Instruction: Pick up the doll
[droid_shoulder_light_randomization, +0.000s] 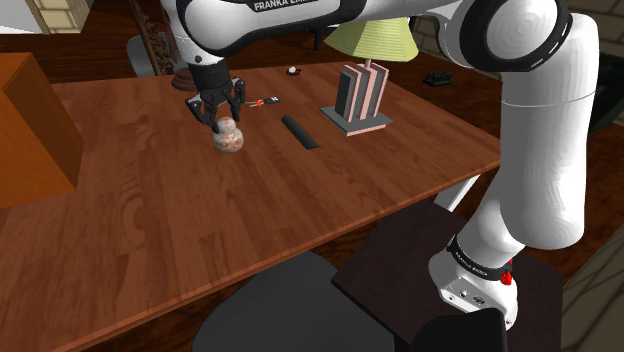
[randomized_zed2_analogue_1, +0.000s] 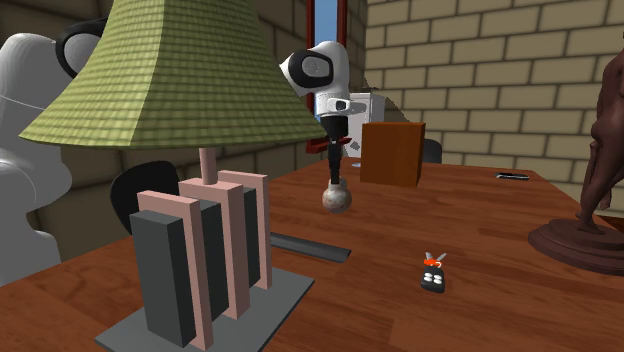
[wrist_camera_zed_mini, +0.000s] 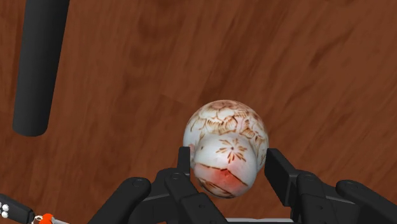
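On the wooden surface (droid_shoulder_light_randomization: 300, 230), toward the long edge far from the stand (droid_shoulder_light_randomization: 390, 272), stands one doll (droid_shoulder_light_randomization: 229, 138). It is a small rounded figure, pale with brown line patterns and a reddish patch, upright with its base on the bare wood. One black pincer (droid_shoulder_light_randomization: 220, 113) comes down on it from above. In the wrist view its two fingers (wrist_camera_zed_mini: 278, 168) stand open about the doll's top, one on each side, so the pincer is not yet pinching the doll.

One black bar (droid_shoulder_light_randomization: 299, 132) lies flat near the doll, between it and the lamp (droid_shoulder_light_randomization: 357, 100). That single lamp stands near the edge at the shoulder view's right. It has one green shade (randomized_zed2_analogue_1: 170, 80) and a flat grey base carrying three pink upright slabs (randomized_zed2_analogue_1: 243, 235) with dark grey ones set against them. One small black gadget (randomized_zed2_analogue_1: 432, 277) with white buttons and an orange tip lies on the wood near the far edge, a little apart from the pincer.

One orange-brown box (droid_shoulder_light_randomization: 30, 130) sits at the edge on the shoulder view's left. Its faces are shut, so whether it holds anything cannot be told. One dark brown statue (randomized_zed2_analogue_1: 600, 180) on a round base stands at the second exterior view's right.
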